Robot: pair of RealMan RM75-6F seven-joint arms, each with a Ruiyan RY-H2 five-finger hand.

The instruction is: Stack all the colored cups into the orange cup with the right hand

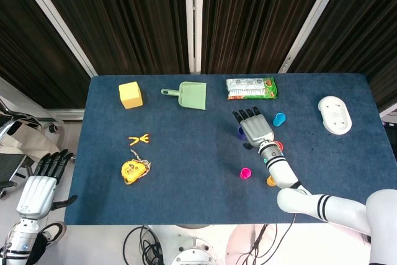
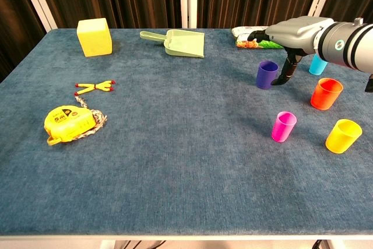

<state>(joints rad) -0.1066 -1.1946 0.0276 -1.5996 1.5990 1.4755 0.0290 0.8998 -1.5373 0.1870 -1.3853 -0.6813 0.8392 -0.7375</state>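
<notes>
Several cups stand on the right half of the blue table [image 2: 175,161]: purple cup [image 2: 267,74] [image 1: 240,132], light blue cup [image 2: 319,64] [image 1: 279,118], orange cup [image 2: 326,93] [image 1: 279,146], magenta cup [image 2: 284,126] [image 1: 245,172] and yellow cup [image 2: 343,136] [image 1: 271,181]. My right hand [image 2: 291,32] [image 1: 253,127] hovers just right of and above the purple cup, fingers spread, holding nothing; its thumb hangs down beside the cup. In the head view the arm hides most of the orange cup and part of the yellow one. My left hand [image 1: 38,184] hangs open off the table's left side.
A yellow block [image 2: 94,37], a green dustpan [image 2: 178,42] and a snack bag [image 2: 269,37] line the far edge. Yellow-red sticks [image 2: 93,88] and a yellow tape measure [image 2: 70,123] lie at the left. A white oval object [image 1: 335,115] sits at the far right.
</notes>
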